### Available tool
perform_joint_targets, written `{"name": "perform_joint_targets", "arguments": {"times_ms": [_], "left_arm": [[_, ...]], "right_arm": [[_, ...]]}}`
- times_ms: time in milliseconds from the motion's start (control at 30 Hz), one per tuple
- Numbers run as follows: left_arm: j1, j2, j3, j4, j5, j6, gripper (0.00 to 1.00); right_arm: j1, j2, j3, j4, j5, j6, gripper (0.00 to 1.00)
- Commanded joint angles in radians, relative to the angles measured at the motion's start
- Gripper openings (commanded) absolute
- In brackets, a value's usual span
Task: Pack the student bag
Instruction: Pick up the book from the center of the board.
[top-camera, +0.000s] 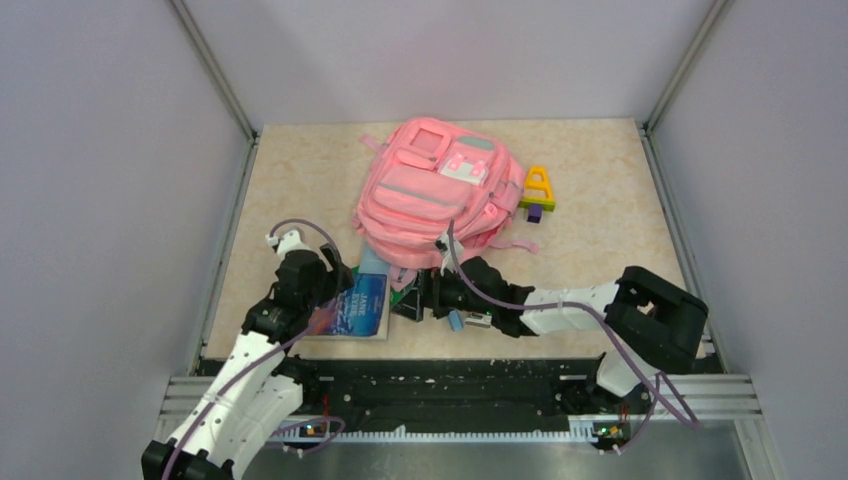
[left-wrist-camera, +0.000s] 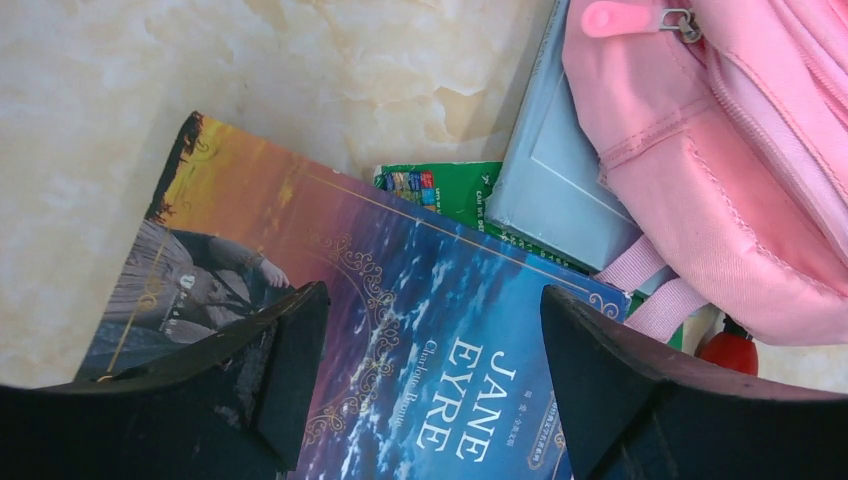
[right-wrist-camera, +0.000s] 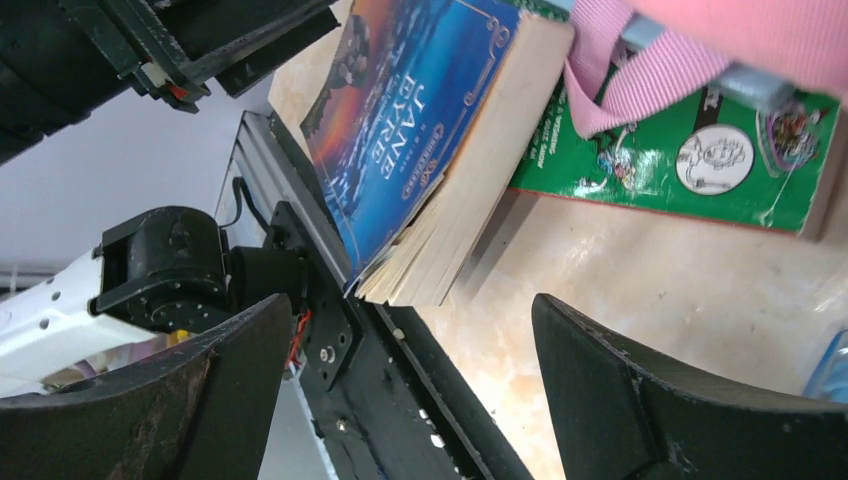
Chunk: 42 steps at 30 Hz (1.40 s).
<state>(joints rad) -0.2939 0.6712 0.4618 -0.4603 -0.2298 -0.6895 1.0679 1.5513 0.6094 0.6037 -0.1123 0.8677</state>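
Observation:
The student bag (top-camera: 440, 190), a big pink backpack, lies mid-table with its front pockets up; its lower corner (left-wrist-camera: 720, 190) and pink straps (right-wrist-camera: 640, 75) reach toward the arms. A thick blue "Jane Eyre" paperback (top-camera: 357, 305) lies flat in front of it at the left, its far corner over a green book (left-wrist-camera: 440, 190). My left gripper (left-wrist-camera: 430, 300) hovers open just above the paperback's cover (left-wrist-camera: 420, 300), holding nothing. My right gripper (right-wrist-camera: 412, 305) is open and empty, low over the table, facing the paperback's page edge (right-wrist-camera: 480, 180) from the right.
A pale blue-grey flat case (left-wrist-camera: 560, 180) and the green book (right-wrist-camera: 690, 165) stick out from under the bag. A yellow and purple toy (top-camera: 537, 192) sits to the bag's right. The black rail (top-camera: 450, 380) borders the near edge. A small red object (left-wrist-camera: 728, 345) lies by the straps.

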Motion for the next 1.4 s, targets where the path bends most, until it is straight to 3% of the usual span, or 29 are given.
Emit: {"name": "perform_joint_targets", "arguments": {"times_ms": [0, 367, 533, 733, 1033, 1167, 1267, 1367], "left_arm": [[0.006, -0.028, -0.044, 0.121, -0.014, -0.075, 0.81], [0.009, -0.035, -0.077, 0.133, 0.02, -0.074, 0.81], [0.01, -0.023, -0.078, 0.132, 0.035, -0.068, 0.82], [0.012, -0.033, -0.072, 0.125, 0.042, -0.061, 0.82], [0.013, -0.083, -0.043, 0.084, 0.033, -0.047, 0.82], [0.015, -0.117, -0.012, 0.047, 0.029, -0.033, 0.82], [0.015, -0.145, 0.015, 0.039, 0.049, 0.003, 0.82], [0.014, -0.155, 0.055, 0.077, 0.17, 0.127, 0.82]], "right_arm": [[0.046, 0.079, -0.026, 0.229, 0.081, 0.154, 0.87], [0.089, 0.355, 0.092, 0.412, -0.002, 0.221, 0.87], [0.09, 0.415, 0.136, 0.414, -0.009, 0.235, 0.86], [0.09, 0.444, 0.175, 0.372, 0.017, 0.237, 0.78], [0.09, 0.464, 0.227, 0.34, 0.01, 0.204, 0.48], [0.09, 0.45, 0.23, 0.333, -0.003, 0.189, 0.17], [0.09, 0.401, 0.213, 0.369, -0.028, 0.176, 0.01], [0.09, 0.299, 0.179, 0.374, -0.037, 0.12, 0.0]]}}
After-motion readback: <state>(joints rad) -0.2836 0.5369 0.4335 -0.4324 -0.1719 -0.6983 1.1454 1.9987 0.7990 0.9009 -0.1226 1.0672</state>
